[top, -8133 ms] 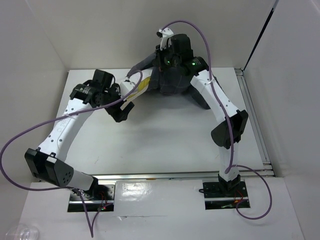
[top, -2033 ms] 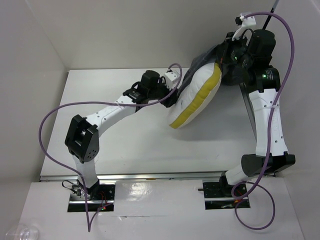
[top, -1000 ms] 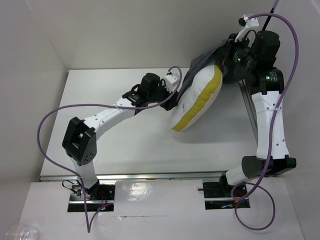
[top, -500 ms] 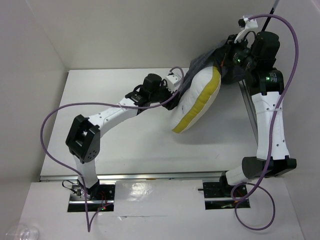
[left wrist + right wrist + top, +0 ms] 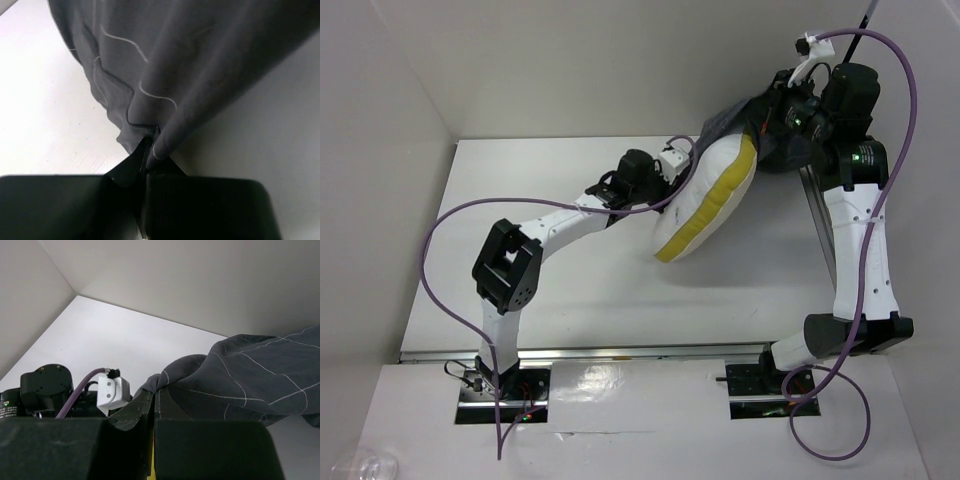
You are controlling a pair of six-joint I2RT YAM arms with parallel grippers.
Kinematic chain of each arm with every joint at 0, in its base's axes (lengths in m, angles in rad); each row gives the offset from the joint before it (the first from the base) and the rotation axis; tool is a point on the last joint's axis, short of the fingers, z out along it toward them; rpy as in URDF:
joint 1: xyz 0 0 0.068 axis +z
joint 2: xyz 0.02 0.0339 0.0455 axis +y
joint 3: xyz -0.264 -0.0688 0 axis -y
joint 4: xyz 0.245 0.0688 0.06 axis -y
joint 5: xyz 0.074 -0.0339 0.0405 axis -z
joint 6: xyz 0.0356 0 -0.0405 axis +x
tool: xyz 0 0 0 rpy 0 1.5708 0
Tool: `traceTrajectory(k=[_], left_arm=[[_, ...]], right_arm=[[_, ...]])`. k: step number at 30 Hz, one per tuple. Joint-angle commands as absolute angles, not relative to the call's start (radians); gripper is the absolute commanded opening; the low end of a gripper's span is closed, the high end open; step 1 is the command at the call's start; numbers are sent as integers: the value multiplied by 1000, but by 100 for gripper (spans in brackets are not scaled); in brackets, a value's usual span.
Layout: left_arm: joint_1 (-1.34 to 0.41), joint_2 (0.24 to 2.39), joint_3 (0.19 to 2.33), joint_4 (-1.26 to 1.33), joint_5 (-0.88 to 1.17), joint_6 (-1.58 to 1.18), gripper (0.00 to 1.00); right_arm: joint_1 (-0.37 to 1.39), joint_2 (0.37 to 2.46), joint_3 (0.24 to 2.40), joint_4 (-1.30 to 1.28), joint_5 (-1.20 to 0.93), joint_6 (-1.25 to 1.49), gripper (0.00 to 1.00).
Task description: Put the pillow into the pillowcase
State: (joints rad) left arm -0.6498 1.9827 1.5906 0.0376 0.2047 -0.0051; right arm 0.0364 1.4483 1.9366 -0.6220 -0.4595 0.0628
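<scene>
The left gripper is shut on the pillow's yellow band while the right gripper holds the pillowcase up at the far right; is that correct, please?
Not quite. The left gripper is shut on a fold of the pillowcase, not the pillow's yellow band; the left wrist view shows grey fabric pinched between its fingers. The right gripper does hold the pillowcase up at the far right.

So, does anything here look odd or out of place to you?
Yes: the soft white pillow with a yellow band hangs tilted, mostly outside the dark charcoal checked fabric pillowcase, which is bunched over only its upper end. The left gripper and right gripper each pinch that fabric.
</scene>
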Motion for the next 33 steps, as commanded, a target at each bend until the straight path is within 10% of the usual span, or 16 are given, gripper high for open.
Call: traceTrajectory(k=[1,33], left_arm=[[-644,1973,1638,65,215,-14,0],[-408,1698,2324,-480,-124,105,0]], right_arm=[[34,1381,1956,-514,-482,84,0],[-141,1376,1696,-84,-543,-47,0]])
